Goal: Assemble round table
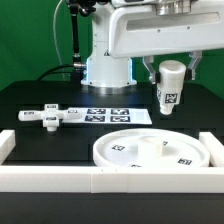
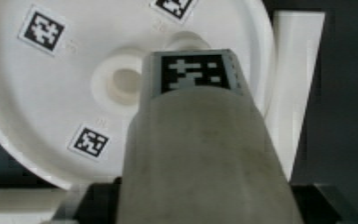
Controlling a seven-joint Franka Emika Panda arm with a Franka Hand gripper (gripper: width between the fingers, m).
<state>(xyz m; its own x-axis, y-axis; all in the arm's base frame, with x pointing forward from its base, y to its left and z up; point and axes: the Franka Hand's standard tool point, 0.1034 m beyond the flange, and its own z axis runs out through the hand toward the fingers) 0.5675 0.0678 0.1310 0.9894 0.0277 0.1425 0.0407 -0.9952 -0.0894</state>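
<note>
My gripper is shut on the short cylindrical post and holds it upright in the air, above and behind the large round disc. The post carries a tag at its lower end. In the wrist view the post fills the middle between the dark fingers, and the disc with its central hub and several tags lies beyond it. The cross-shaped base piece lies on the table at the exterior view's left, apart from the gripper.
The marker board lies flat in the middle of the black table. A long white border rail runs along the front, with ends turning back at both sides. The robot's base stands behind.
</note>
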